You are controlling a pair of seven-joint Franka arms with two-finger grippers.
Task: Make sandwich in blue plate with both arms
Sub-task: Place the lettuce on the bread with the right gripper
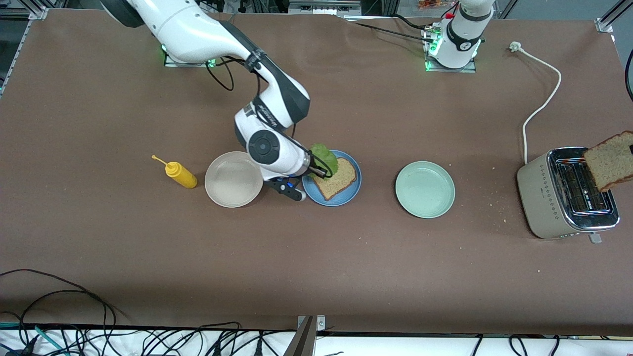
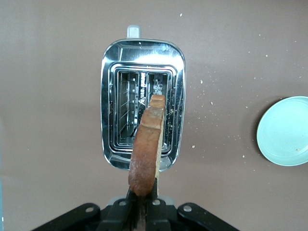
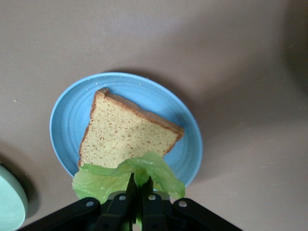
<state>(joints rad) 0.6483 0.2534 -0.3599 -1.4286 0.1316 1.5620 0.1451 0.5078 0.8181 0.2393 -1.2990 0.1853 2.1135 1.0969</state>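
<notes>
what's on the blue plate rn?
One slice of brown toast lies flat on the blue plate. The right gripper, shut on a lettuce leaf, holds it over the slice's edge. Whatever is under the toast is hidden.

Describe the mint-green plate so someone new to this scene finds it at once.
Start from the toaster at the left arm's end of the table. Beside it, toward the middle, lies the mint-green plate. It is bare, unlike the blue plate holding toast, and greener than the beige plate.
</notes>
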